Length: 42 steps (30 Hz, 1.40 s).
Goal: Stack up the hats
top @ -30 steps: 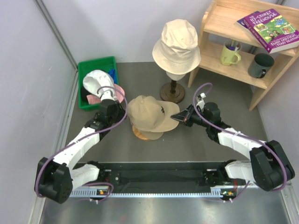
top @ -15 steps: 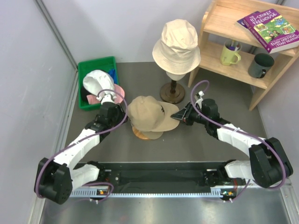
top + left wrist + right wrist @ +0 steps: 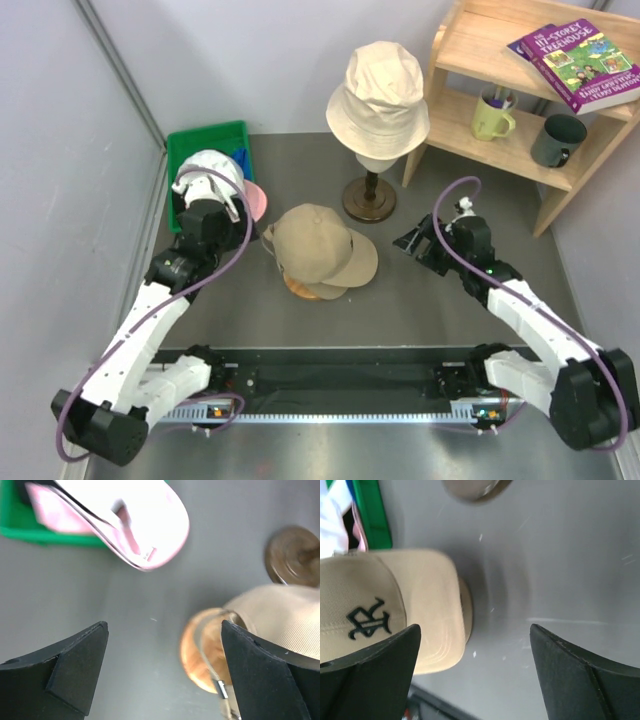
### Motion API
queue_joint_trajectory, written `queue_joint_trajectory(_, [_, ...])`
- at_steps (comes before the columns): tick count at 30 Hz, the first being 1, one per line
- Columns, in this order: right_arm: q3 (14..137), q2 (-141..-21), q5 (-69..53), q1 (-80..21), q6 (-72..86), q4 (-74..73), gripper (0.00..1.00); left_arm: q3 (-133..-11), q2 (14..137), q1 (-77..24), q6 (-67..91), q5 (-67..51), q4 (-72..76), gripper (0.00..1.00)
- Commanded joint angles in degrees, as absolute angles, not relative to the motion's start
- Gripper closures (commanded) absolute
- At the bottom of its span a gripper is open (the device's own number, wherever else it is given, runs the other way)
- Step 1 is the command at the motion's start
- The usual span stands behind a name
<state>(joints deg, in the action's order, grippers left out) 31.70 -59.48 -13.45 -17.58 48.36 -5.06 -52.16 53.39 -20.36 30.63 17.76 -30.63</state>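
Hats are sitting in three spots across the overhead view. A tan cap [image 3: 315, 240] is resting on a round wooden stand [image 3: 300, 288] at the centre of the grey table [image 3: 300, 160], with its brim pointing toward the lower right. The right wrist view is showing a dark stitched logo on its front. A cream bucket hat [image 3: 378, 88] is perching on a pale head form [image 3: 374, 160] at the upper middle, above a dark round base [image 3: 368, 200]. At the upper left, a green bin [image 3: 205, 133] is holding a white cap [image 3: 212, 170], a bit of a blue cap [image 3: 240, 156] and a pink cap [image 3: 256, 200], whose brim is sticking out over the bin's edge toward the tan cap.

The left gripper [image 3: 164, 625] is hanging by the bin with its jaws spread wide and nothing between them (the pink brim is showing above them in its own camera). The right gripper [image 3: 475, 627] is hovering right of the tan cap's brim, clear of it. Its jaws are likewise gaping wide and gripping nothing.
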Motion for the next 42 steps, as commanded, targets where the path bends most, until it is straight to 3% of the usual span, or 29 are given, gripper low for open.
queue_joint_trajectory(1, [35.59,-54.06,-5.28,-15.73,42.98,-10.72,0.10,-61.07,54.39,-19.78,22.34,29.07,-39.19,0.01])
queue_joint_trajectory(4, [36.74,-52.82,-3.60,-15.65,41.84,-11.25,0.11,-67.13,59.82,-16.54,18.38,30.33,-39.47,0.01])
queue_joint_trajectory(10, [39.98,-55.36,-3.52,-15.47,40.70,-10.46,0.12,-75.93,73.18,-5.38,16.96,22.07,-32.44,0.01])
queue_joint_trajectory(14, [41.92,-56.95,-3.52,-14.94,39.90,-9.41,0.12,-80.24,81.02,-2.99,18.19,18.64,-29.80,0.01])
queue_joint_trajectory(20, [46.57,-62.48,-4.48,-13.54,38.15,-7.82,0.12,-81.48,88.50,-1.50,19.51,14.78,-24.09,0.09])
queue_joint_trajectory(24, [50.53,-67.14,-5.45,-13.01,36.92,-7.56,0.12,-80.25,91.14,-0.79,21.44,12.83,-19.35,0.27])
queue_joint_trajectory(25, [52.19,-68.63,-5.62,-13.01,36.57,-7.56,0.12,-80.33,91.40,-0.70,21.62,12.75,-18.64,0.52])
queue_joint_trajectory(27, [53.69,-69.95,-5.98,-13.01,36.30,-7.56,0.12,-81.47,91.93,-0.53,22.06,13.36,-17.75,0.89])
queue_joint_trajectory(28, [55.09,-70.83,-6.06,-13.09,35.86,-7.56,0.13,-82.00,91.85,-0.61,22.06,13.71,-17.67,1.00])
queue_joint_trajectory(42, [63.28,-64.08,-4.92,-13.01,35.68,-8.70,0.14,-88.50,78.76,-0.53,17.31,-0.51,-12.22,1.00])
